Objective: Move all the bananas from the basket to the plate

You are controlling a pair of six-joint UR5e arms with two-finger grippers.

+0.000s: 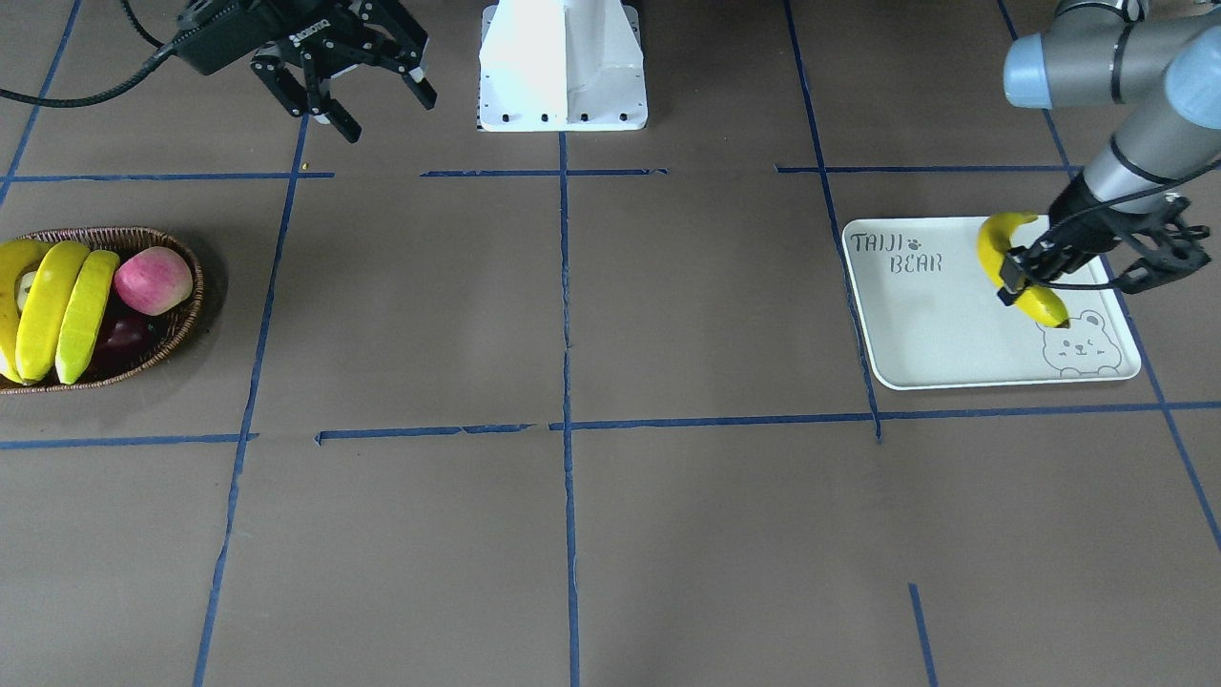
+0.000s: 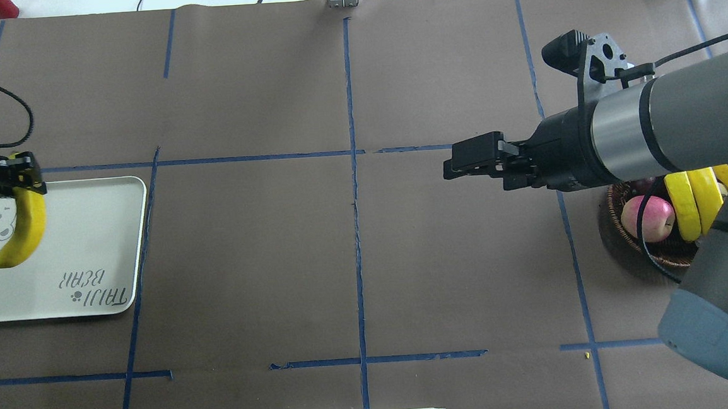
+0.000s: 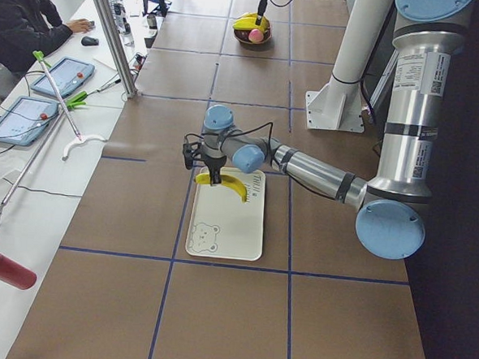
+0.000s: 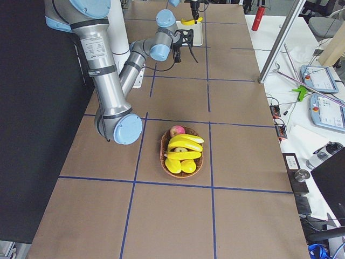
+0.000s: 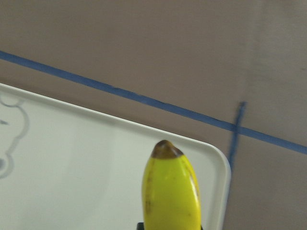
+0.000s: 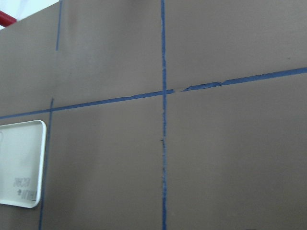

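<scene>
My left gripper [image 1: 1017,277] is shut on a yellow banana [image 1: 1045,304] over the bear-drawing end of the white plate [image 1: 916,324]. The same banana [image 2: 28,230] hangs from the left gripper [image 2: 18,179] in the overhead view, and its tip [image 5: 170,191] shows above the plate. I cannot tell whether it touches the plate. Three bananas [image 1: 57,310] lie side by side in the wicker basket [image 1: 181,324]. My right gripper [image 1: 389,114] hangs open and empty, high near the robot's base and away from the basket.
A pink apple [image 1: 153,280] and a dark red fruit [image 1: 122,336] share the basket. My right arm [image 2: 669,129] covers part of the basket [image 2: 619,239] from overhead. The white robot base [image 1: 563,67] stands at the table's back. A person sits at a side table [image 3: 32,110].
</scene>
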